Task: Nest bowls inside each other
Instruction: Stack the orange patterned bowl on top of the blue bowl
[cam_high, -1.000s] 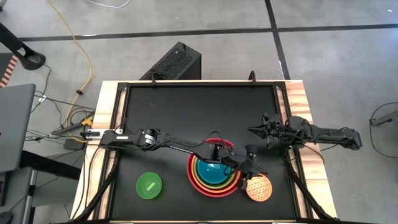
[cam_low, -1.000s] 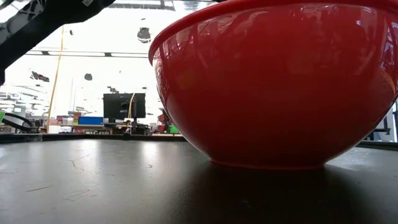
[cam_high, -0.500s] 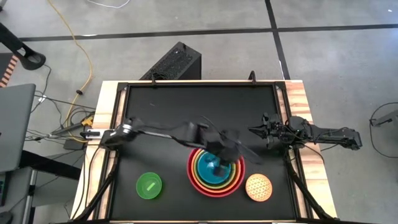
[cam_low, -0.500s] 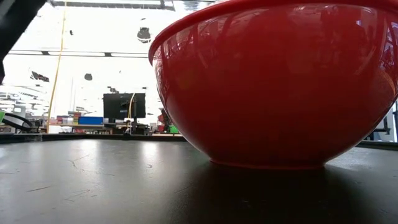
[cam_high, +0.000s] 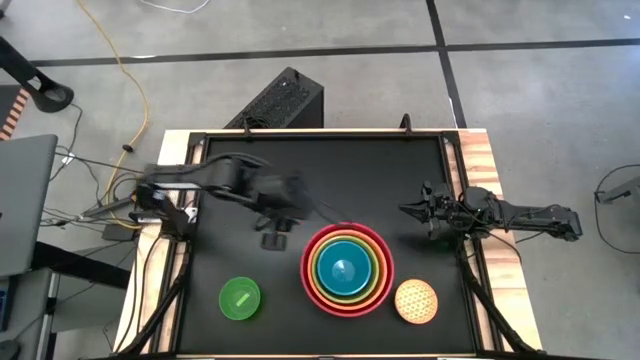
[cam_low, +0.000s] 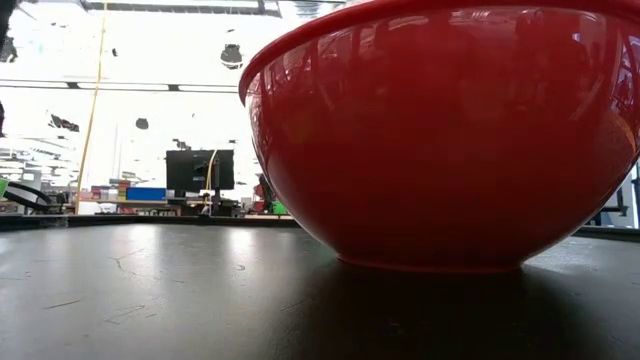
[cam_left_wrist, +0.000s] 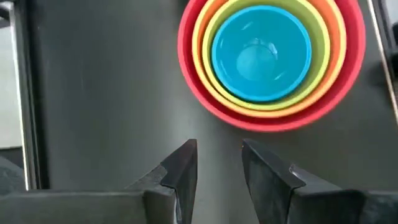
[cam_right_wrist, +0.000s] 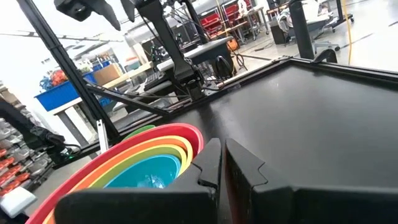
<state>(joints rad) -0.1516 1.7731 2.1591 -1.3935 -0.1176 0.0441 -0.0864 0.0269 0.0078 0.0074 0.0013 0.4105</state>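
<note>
Four bowls sit nested near the table's front: red (cam_high: 347, 268) outermost, then orange, olive-green and blue (cam_left_wrist: 261, 48) innermost. The red bowl (cam_low: 450, 130) rests on its base on the black tabletop. A tan dotted bowl (cam_high: 416, 300) sits alone to the right of the stack. A small bright green bowl (cam_high: 240, 298) sits alone to its left. My left gripper (cam_high: 275, 232) (cam_left_wrist: 219, 155) hangs open above the table, left of the stack, with nothing between its fingers. My right gripper (cam_high: 410, 210) (cam_right_wrist: 221, 158) is shut and level at the table's right side, clear of the bowls.
The black tabletop has a raised black rim (cam_high: 320, 135) and wooden side strips (cam_high: 480, 160). Bare table lies across the far half and between the stack and the small green bowl. A dark box (cam_high: 280, 100) and cables lie on the floor beyond the far edge.
My left gripper was low beside the tan dotted bowl, right of the stack. It has risen and swung back over the stack toward the table's left and far side, tipping to point more downward. Its finger gap is unchanged and it carries nothing. All the bowls have stayed in place.
</note>
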